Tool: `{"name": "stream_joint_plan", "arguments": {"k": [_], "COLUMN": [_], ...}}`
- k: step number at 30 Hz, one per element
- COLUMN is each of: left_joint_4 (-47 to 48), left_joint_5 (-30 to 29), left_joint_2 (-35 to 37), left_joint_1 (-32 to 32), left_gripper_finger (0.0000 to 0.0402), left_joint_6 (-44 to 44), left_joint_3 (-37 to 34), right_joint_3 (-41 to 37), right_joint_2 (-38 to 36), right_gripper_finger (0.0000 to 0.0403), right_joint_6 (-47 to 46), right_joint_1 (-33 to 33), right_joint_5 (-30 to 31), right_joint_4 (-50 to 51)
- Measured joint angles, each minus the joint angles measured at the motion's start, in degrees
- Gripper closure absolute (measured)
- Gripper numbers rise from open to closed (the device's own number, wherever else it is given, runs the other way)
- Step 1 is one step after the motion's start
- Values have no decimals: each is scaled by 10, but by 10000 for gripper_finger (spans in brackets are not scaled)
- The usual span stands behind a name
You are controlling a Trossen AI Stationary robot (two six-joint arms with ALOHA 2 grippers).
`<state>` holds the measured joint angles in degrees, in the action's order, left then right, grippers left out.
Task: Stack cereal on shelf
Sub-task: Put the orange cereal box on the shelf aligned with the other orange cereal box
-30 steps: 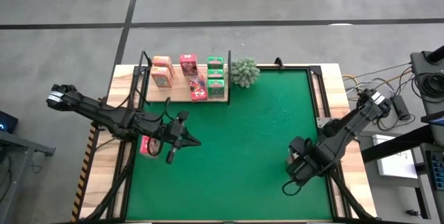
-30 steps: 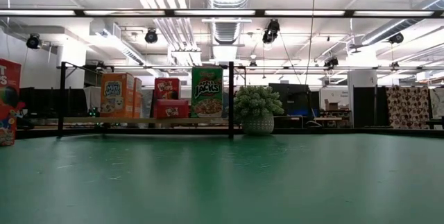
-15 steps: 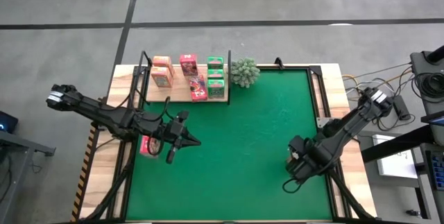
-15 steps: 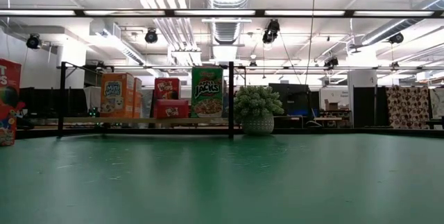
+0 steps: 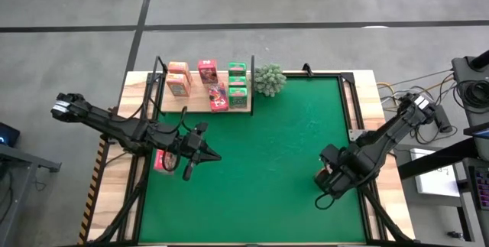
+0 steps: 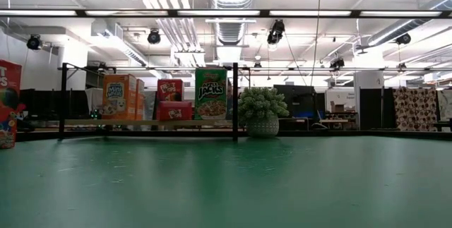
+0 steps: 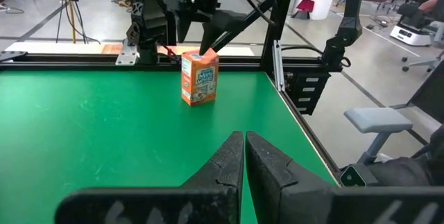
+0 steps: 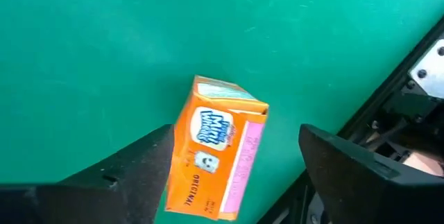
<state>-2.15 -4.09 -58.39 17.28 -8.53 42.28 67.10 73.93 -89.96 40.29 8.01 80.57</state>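
The right end effector (image 5: 327, 180) hangs above an orange cereal box (image 8: 216, 156) near the right edge of the green mat (image 5: 267, 163), fingers (image 8: 132, 172) spread wide to either side without touching it; a second ago they were narrower and a little nearer the front edge. The left end effector (image 7: 244, 156) stays clenched and empty over the mat's left side. The other boxes sit unchanged on the shelf (image 5: 202, 103) at the desk's far edge, except a red one at the mat's left edge.
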Motion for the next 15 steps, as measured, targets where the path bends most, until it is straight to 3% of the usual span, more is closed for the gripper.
{"name": "stream_joint_plan", "arguments": {"k": [8, 15], "left_joint_4": [0, -4], "left_joint_5": [-1, -1], "left_joint_2": [0, 0], "left_joint_1": [2, 7], "left_gripper_finger": [402, 402], "left_joint_6": [-16, -16], "left_joint_3": [0, -1], "right_joint_3": [-19, -46], "right_joint_2": [14, 32], "right_gripper_finger": [66, 69], "right_joint_6": [15, 14], "right_joint_1": [2, 2], "right_joint_5": [-10, -19], "right_joint_4": [-53, -50]}}
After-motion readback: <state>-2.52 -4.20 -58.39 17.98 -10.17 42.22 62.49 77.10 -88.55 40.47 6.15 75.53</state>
